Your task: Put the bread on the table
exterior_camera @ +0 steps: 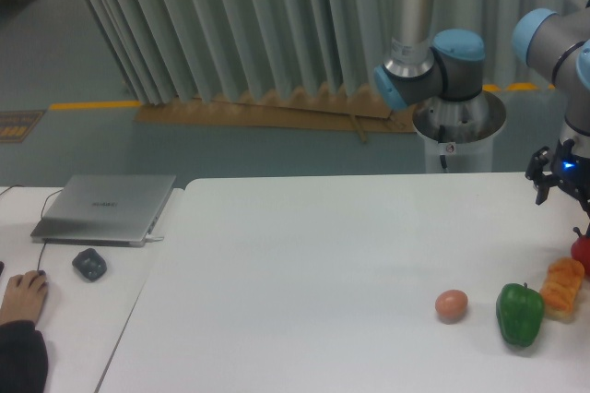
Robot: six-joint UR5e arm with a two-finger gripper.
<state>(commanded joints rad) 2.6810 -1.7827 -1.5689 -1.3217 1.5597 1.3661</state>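
White table (304,264) is carrying, left to right, an egg (451,304), a green pepper (520,314) and the bread (563,287). We are judging the loaf light and soft, best pinched across its middle. Our gripper (560,176) is hanging above, jaw state unclear.

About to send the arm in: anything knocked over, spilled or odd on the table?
Nothing spilled or damaged. The bread, green pepper and egg sit crowded at the table's right edge, with something red cut off by the frame. The gripper hangs above them.
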